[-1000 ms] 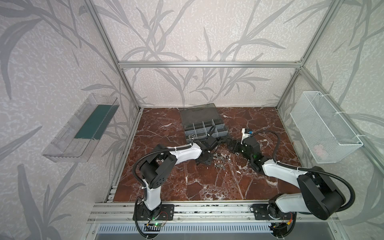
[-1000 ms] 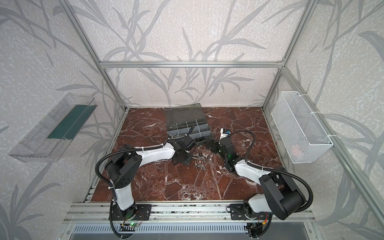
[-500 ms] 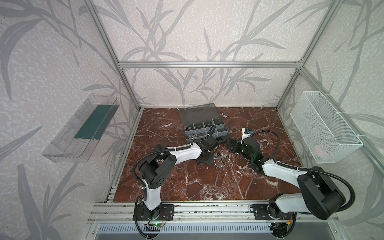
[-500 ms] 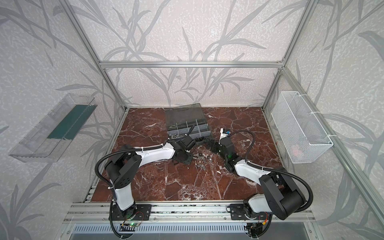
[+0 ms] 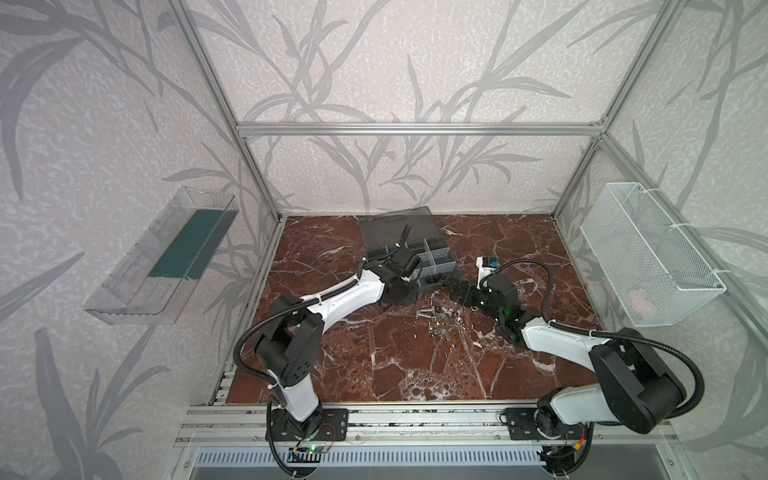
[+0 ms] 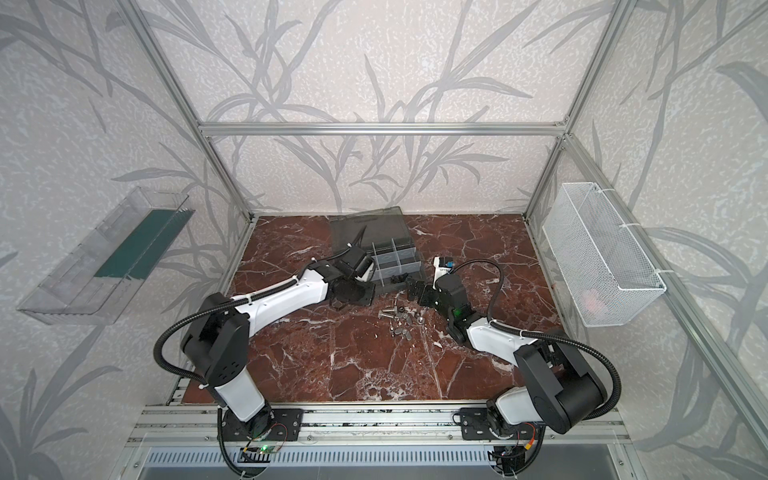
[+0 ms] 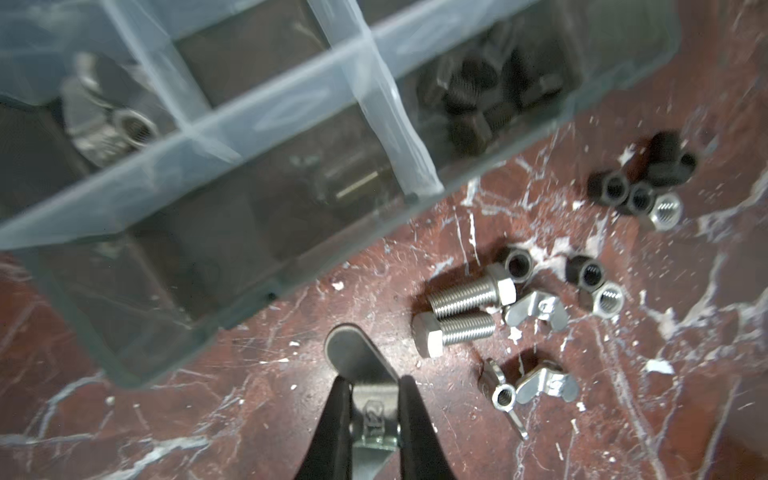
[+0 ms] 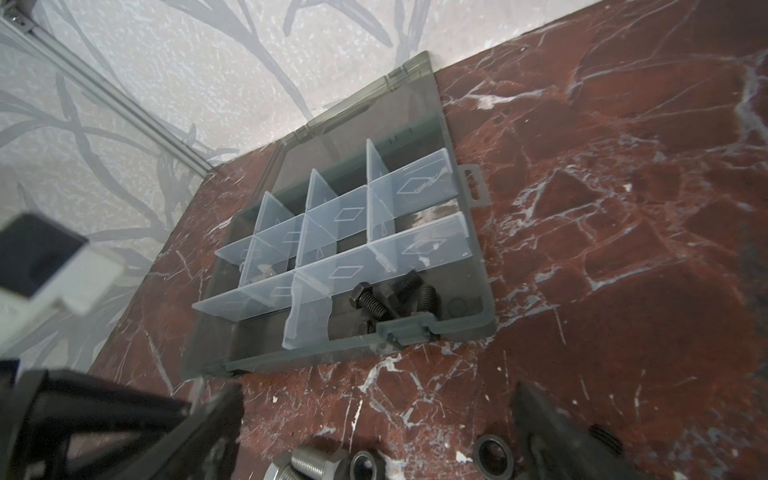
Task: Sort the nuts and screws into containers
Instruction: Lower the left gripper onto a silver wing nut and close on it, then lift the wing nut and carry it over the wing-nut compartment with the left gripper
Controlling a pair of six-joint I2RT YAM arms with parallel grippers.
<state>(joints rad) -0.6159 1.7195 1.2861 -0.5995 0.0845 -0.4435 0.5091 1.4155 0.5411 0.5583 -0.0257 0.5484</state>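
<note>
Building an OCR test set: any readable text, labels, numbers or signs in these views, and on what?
Nothing reads cleanly.
held wing nut in the left gripper: small stamped mark, too blurred to read.
loose wing nut: faint stamp, unreadable.
organizer dividers: embossed diamond outlines, no letters.
white module with a blue patch, beside the right arm: too small to read.
</note>
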